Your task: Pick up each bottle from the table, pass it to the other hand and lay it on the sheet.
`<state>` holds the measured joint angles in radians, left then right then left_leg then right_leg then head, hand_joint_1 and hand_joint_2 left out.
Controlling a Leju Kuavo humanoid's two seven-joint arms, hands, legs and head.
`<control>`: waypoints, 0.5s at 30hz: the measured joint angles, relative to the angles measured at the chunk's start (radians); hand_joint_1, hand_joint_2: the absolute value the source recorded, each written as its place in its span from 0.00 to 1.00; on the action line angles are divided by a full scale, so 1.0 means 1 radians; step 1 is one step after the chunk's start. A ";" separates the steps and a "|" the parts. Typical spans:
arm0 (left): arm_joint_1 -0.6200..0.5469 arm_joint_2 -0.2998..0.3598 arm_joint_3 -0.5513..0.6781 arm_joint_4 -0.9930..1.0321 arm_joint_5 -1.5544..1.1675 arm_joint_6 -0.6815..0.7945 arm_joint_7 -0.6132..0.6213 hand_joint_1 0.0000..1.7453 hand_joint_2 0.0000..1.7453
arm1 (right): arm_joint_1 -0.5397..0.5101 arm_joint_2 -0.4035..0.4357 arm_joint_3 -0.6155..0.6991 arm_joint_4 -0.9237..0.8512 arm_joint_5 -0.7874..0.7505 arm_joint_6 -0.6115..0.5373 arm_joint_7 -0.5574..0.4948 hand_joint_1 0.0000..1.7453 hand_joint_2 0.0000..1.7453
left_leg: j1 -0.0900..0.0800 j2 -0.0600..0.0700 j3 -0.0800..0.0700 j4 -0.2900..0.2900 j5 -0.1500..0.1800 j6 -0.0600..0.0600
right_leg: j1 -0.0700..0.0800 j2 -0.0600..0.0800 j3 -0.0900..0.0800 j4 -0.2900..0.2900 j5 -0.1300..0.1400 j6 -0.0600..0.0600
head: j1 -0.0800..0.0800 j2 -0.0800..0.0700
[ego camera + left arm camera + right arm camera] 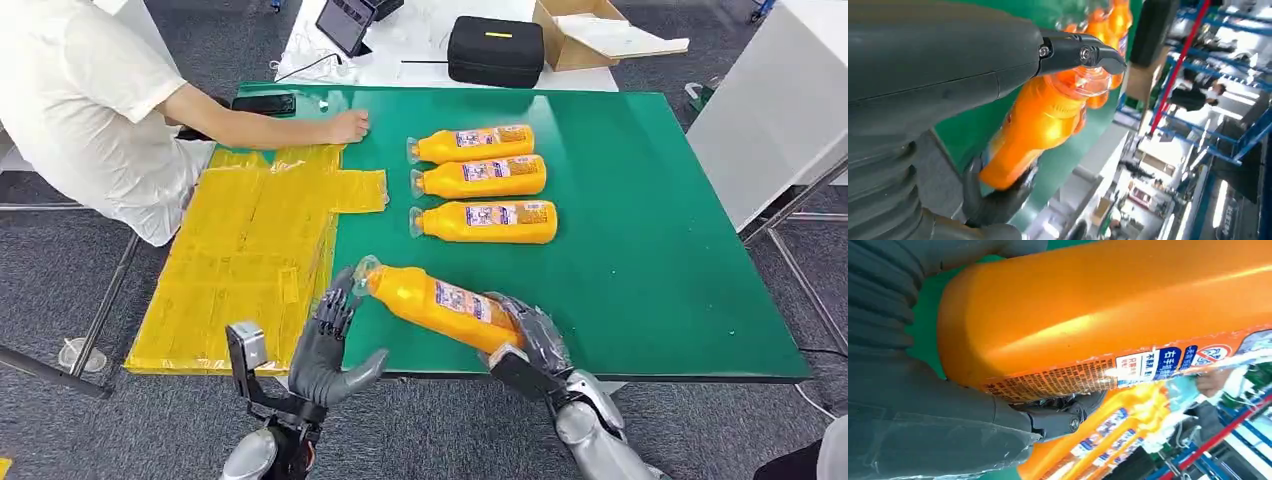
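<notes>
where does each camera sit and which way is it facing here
Head view: high on the body, looking forward and down at the green table; both arms enter from below.
Left wrist view: behind the left hand, facing the held bottle; cover and fingers show.
Right wrist view: behind the right hand, against that bottle's base.
Shared: all three show the held bottle.

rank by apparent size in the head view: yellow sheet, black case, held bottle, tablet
1. yellow sheet
2. held bottle, though it is nearer the camera than the case
3. black case
4. tablet, partly cut off
</notes>
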<state>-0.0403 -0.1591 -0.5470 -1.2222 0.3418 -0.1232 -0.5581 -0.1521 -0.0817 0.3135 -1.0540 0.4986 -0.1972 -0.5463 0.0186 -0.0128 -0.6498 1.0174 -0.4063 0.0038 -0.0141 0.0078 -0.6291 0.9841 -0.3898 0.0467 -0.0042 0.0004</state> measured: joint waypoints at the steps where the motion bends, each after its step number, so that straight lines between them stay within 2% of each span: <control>1: 0.000 0.000 0.005 -0.007 -0.005 0.007 -0.004 0.00 1.00 | 0.001 0.008 0.001 -0.003 -0.002 0.001 0.000 1.00 1.00 | 0.000 0.000 0.000 0.000 0.000 0.000 | 0.000 0.000 0.000 0.000 0.000 0.000 | 0.000 0.000; 10: 0.039 -0.038 0.071 -0.125 0.147 0.114 -0.026 0.00 1.00 | 0.000 0.070 0.042 -0.004 -0.018 -0.018 0.011 1.00 1.00 | 0.000 0.000 0.000 0.000 0.000 0.000 | 0.000 0.000 -0.001 0.000 0.000 0.000 | 0.000 0.000; 15: 0.046 -0.048 0.086 -0.159 0.129 0.155 -0.050 0.00 1.00 | 0.000 0.087 0.077 -0.004 -0.011 -0.018 0.016 0.98 1.00 | 0.000 0.000 0.000 0.000 0.000 0.000 | 0.000 0.000 -0.001 0.000 0.000 0.000 | 0.000 0.000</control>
<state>0.0054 -0.2071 -0.4608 -1.3809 0.4711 0.0313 -0.6080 -0.1525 0.0053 0.3906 -1.0582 0.4879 -0.2155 -0.5299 0.0185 -0.0128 -0.6498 1.0174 -0.4063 0.0038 -0.0142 0.0079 -0.6299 0.9839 -0.3899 0.0466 -0.0042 0.0000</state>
